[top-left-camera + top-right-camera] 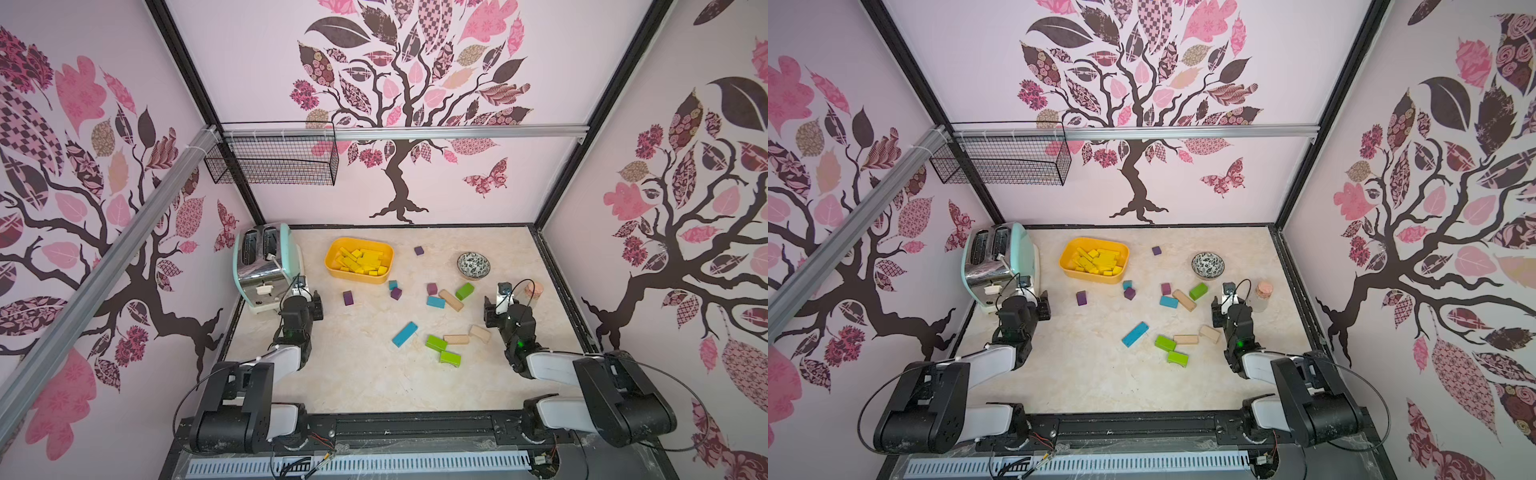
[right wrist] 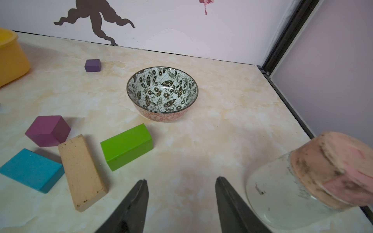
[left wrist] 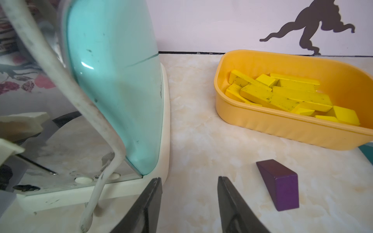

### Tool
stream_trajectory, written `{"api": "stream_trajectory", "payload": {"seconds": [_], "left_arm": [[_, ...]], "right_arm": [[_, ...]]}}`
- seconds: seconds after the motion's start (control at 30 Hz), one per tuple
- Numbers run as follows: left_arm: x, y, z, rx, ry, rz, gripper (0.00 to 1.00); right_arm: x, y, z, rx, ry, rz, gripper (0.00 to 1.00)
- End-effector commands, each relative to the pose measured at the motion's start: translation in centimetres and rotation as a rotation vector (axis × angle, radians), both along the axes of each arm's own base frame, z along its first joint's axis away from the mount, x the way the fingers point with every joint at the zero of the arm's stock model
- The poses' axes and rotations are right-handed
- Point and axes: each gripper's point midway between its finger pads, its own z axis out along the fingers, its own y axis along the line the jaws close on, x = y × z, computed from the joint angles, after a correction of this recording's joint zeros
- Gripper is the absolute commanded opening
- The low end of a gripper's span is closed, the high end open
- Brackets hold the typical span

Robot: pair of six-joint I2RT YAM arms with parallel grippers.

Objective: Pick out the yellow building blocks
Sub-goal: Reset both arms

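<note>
The yellow building blocks lie heaped inside the orange-yellow tub near the back of the table. In the left wrist view they show as long bars and smaller pieces overlapping at odd angles. The loose blocks spread over the table in front of the tub are purple, teal, green and plain tan. The left gripper sits low over the table between the toaster and a purple block. Its jaws are parted with a clear gap, and only bare tabletop shows between them. It grips nothing, touches neither neighbour, and stands apart from the tub. The right gripper is on the opposite side of the table, well apart from the tub. Its jaws are likewise parted and hold nothing. A glass jar with a pinkish stopper stands just beside one of its jaws, a green block and a tan block lie near the other, and a patterned bowl sits farther ahead of it.
</note>
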Motion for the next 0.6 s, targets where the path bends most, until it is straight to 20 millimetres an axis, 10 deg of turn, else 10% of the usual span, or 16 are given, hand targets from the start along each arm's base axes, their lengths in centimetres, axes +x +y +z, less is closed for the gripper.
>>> {"api": "stream_trajectory", "payload": {"seconds": [0.0,0.33,0.43,0.57], "left_arm": [[1.1,-0.6,1.9,-0.033,-0.085,-0.077,0.51],[1.5,-0.9,-0.2,-0.025,-0.149,-0.125,0.53],[2.3,0.0,-0.9,-0.031,-0.082,-0.076,0.62],[3.0,1.6,-1.0,-0.039,-0.060,0.010,0.86]], "right_arm": [[1.3,1.0,3.4,0.088,-0.139,0.104,0.59],[4.0,-3.1,1.0,0.164,-0.082,-0.105,0.73],[3.9,-3.8,0.9,0.177,-0.088,-0.127,0.99],[3.8,-3.8,0.8,0.177,-0.079,-0.127,0.99]]}}
